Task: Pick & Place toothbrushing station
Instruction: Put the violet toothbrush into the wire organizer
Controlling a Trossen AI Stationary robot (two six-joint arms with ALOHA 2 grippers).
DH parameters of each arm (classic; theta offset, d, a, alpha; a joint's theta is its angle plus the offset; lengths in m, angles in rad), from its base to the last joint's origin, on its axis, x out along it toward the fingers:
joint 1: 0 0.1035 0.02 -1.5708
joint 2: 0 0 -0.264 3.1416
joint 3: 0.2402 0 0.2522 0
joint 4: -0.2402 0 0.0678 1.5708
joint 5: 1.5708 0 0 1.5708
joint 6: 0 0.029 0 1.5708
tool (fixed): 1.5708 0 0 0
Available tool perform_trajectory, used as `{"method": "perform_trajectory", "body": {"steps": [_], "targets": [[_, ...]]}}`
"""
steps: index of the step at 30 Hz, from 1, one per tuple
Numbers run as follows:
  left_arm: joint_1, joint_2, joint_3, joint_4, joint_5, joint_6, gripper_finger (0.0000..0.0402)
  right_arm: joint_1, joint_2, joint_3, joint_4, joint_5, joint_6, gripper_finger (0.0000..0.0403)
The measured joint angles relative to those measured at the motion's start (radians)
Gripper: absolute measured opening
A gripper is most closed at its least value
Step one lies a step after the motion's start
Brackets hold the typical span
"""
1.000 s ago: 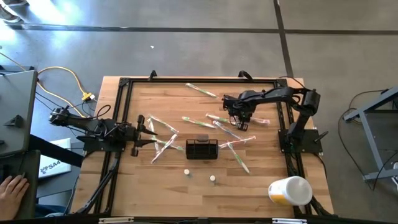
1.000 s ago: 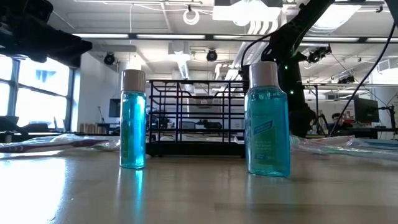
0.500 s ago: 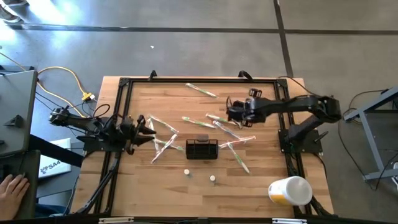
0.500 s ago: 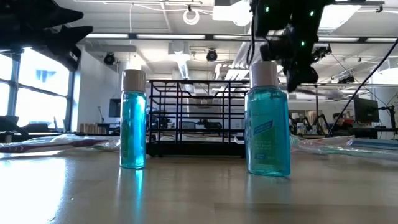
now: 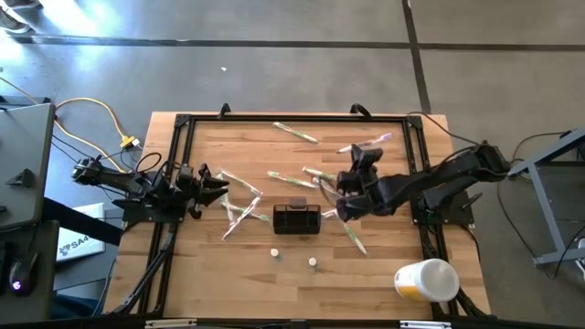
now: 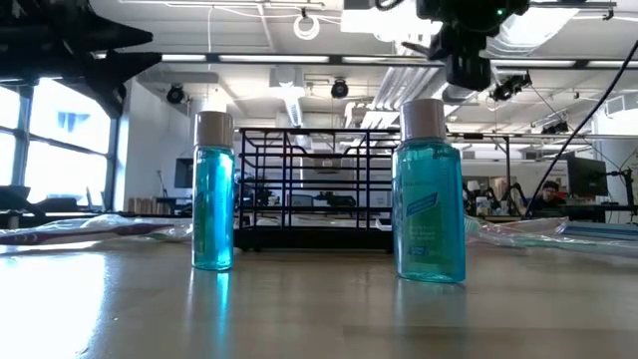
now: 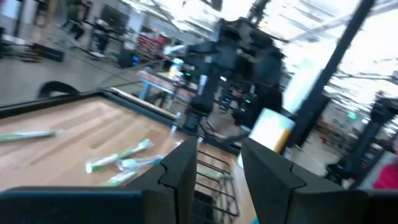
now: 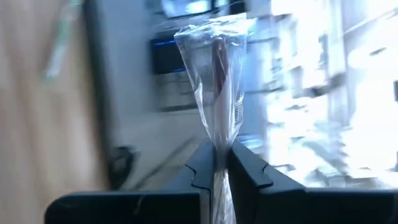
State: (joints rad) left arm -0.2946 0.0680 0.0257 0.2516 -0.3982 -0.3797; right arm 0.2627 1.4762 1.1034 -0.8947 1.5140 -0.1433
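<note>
The right pincer point(image 5: 350, 187), pinching a wrapped toothbrush point(image 8: 214, 68), has lifted high from the toothbrushes right of the caddy point(image 5: 297, 217); the drop-in is next.

The left pincer point(image 5: 222, 187) hangs half spread at centre left.

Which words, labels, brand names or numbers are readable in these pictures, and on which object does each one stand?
None can be read with certainty.
Right blue bottle: pale label with print, too small to read.
Left blue bottle: no legible print.
White paper at the table's left edge: dark letters, partly hidden, too small to read.
Wrapped toothbrush in the right gripper: dark print on the wrapper, blurred.
Black caddy: no text.
</note>
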Motion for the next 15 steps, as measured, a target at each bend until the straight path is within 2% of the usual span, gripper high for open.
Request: {"method": "perform_trajectory", "body": {"steps": [2,6,10,15], "targets": [[0.000,0.000,0.000,0.028,-0.002,-0.012,0.0125,0.016,0.021,0.000,0.122,0.055,-0.149,0.0016],[0.000,0.000,0.000,0.101,-0.002,-0.019,0.0125,0.032,0.060,0.000,0.351,0.059,-0.398,0.0016],[0.000,0.008,0.015,0.104,-0.006,-0.019,0.0125,0.032,0.102,0.000,0.507,0.053,-0.603,0.0016],[0.000,0.048,0.051,0.109,-0.006,-0.018,0.0125,0.032,0.106,0.001,0.579,-0.051,-0.651,0.0016]]}}
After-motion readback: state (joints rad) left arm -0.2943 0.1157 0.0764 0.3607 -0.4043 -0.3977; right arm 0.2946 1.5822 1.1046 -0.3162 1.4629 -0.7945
